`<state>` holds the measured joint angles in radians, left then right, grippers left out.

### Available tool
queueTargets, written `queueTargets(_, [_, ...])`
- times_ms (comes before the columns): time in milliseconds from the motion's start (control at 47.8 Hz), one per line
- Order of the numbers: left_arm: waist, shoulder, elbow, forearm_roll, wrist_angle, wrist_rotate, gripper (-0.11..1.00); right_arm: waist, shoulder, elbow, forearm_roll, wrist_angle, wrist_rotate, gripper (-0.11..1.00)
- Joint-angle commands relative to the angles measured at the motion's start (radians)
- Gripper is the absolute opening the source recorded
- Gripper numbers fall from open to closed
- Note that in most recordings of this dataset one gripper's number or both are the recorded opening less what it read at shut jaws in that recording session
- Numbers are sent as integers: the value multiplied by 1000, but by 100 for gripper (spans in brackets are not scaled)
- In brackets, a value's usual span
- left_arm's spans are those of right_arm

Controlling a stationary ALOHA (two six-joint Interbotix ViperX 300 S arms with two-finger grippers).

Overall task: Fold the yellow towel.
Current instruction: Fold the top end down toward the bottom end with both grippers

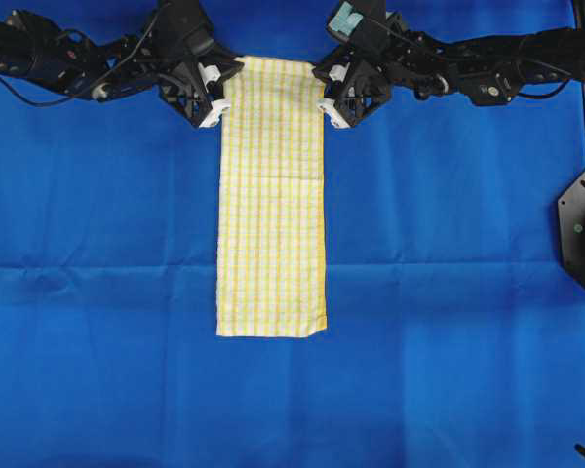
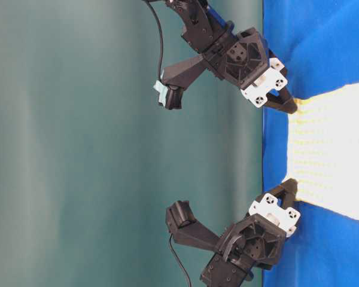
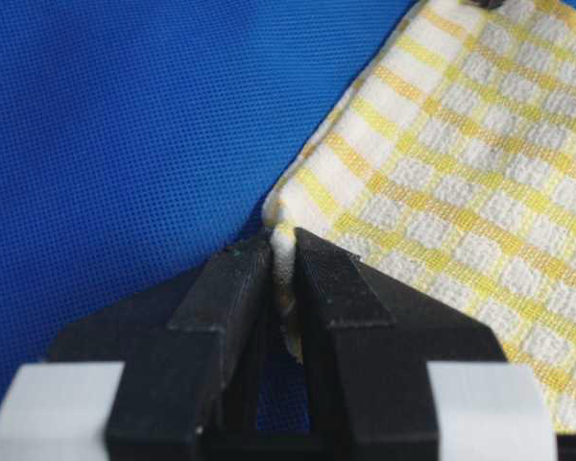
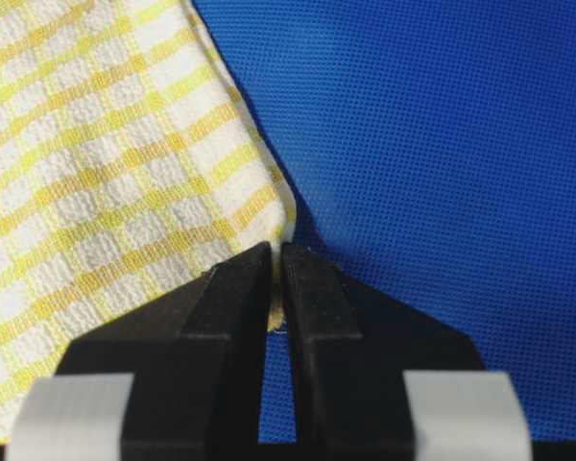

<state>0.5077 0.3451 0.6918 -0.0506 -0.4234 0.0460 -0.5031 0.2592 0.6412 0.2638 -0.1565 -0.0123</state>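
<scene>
Left fingers (image 3: 226,317), right fingers (image 4: 235,307), pinching yellow towel (image 1: 271,195)

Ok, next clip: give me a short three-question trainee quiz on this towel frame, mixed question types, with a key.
1. True or false: the left hand and the right hand each pinch a corner of the yellow towel.
2. Multiple choice: in the overhead view, the yellow towel is
A. crumpled in a heap
B. spread as a long narrow strip
C. rolled into a tube
3. Short answer: what does the yellow towel lie on?

Key:
1. True; both wrist views show closed fingers with towel fabric between them.
2. B
3. The blue cloth that covers the work surface.
</scene>
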Motion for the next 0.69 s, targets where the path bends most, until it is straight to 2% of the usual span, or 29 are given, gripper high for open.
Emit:
queueTargets(0, [8,-11,3,-3,8,5,5,-9,-15,-14,3,-14,-2,4])
queueTargets(293, [9,-63,-6,0,9,14,5,-17,-75,-6,6,-15,-2,4])
queueTargets(669, [14,-164,3,-2,21,71,5,-29,-133,2,5,-14,-2,4])
